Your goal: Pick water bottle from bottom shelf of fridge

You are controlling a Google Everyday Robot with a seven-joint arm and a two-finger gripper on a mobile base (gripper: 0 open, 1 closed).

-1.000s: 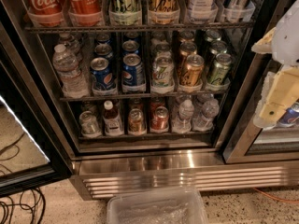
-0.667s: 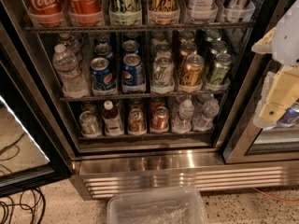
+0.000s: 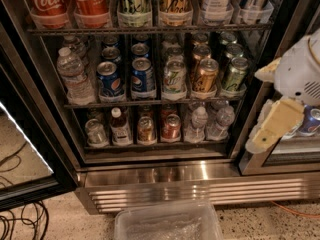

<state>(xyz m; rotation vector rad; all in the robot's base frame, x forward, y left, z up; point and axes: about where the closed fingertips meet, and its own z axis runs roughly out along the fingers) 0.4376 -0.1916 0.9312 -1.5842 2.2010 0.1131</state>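
Note:
The fridge [image 3: 200, 183] stands open in front of me. Its bottom shelf [image 3: 150, 146] holds a row of cans, a small red-capped bottle [image 3: 120, 128] and, at the right end, two small clear water bottles with white caps [image 3: 196, 125] [image 3: 220, 122], side by side and upright. My gripper [image 3: 274, 125] is white and cream. It hangs at the right edge of the view, outside the fridge and in front of the door frame. It is to the right of the water bottles, about level with them, and holds nothing that I can see.
The middle shelf holds a bigger clear bottle [image 3: 74, 78] and several soda cans [image 3: 142, 76]. The top shelf holds cola and other drink cans. The open glass door [image 3: 25, 154] stands at the left with cables [image 3: 20, 224] on the floor. A clear plastic bin [image 3: 167, 224] sits below the fridge base.
The gripper has shifted a little left and down in the view, closer to the fridge opening. The shelves' contents have not moved.

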